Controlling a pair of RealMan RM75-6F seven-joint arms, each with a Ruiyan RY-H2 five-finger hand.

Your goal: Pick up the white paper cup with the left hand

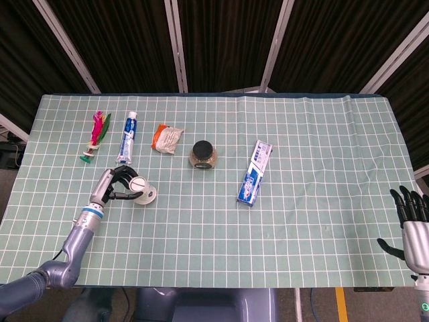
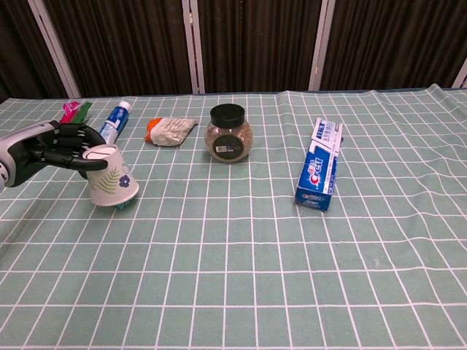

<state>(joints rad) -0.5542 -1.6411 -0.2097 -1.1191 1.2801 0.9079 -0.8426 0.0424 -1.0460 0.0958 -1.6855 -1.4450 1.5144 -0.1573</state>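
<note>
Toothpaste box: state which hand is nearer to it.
Left. The left hand holds the paper cup across the table from the toothpaste box; the right hand hangs farther off, by the table's near right corner.

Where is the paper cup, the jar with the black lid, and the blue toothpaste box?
paper cup (image 2: 112, 182), chest view, on its leaf-printed side.
jar (image 2: 229, 141), chest view, on its glass body.
toothpaste box (image 2: 319, 175), chest view, on its top face.

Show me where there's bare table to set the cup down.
Bare cloth spans the near half of the table, in front of the cup and box, and right of the box. The far left is crowded: shuttlecock, tube, packet, jar.
</note>
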